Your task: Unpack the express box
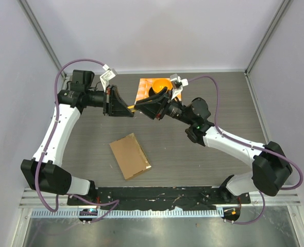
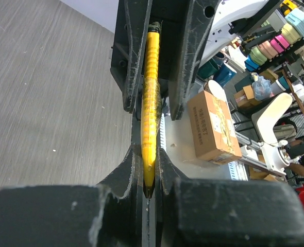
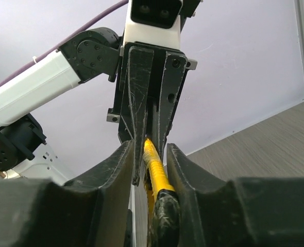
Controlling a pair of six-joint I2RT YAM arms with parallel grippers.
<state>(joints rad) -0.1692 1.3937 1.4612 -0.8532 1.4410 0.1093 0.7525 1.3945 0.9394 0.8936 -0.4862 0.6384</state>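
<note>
Brown cardboard express box [image 1: 130, 156]: lies flat on the grey table [image 1: 90, 149], nearest the arm bases and between the two arms. It sits skewed to the table edge. No gripper touches it.
Box condition: plain and shallow, with the top face shut and even. No print or contents show. A small bright glint at its near right corner is too small to identify. Judged unopened; unpacking not yet begun.
Left gripper [image 2: 149, 154]: raised in the air beyond the box and turned sideways. It is clenched on the tip of a yellow ribbed pen-shaped tool [image 2: 151, 103], with the pads tight on both sides.
Tool attitude: roughly level above the table beyond the box, spanning from one gripper to the other, dark at both ends.
Right gripper [image 3: 149, 149]: faces the left one, beyond the box and slightly to its right. Its jaws bracket the tool's opposite end. A sliver of gap shows on one side, so a firm clamp cannot be confirmed.
Reason for hold: judged a handover or a two-handed pull to ready the tool, possibly a cutter for the box seal. It is held well apart from the box.
Orange-checkered cloth [image 1: 143, 90]: farthest beyond the box. An orange round object [image 1: 161, 83] rests on it, partly hidden by the right gripper. Judged a likely landing place for the contents.
</note>
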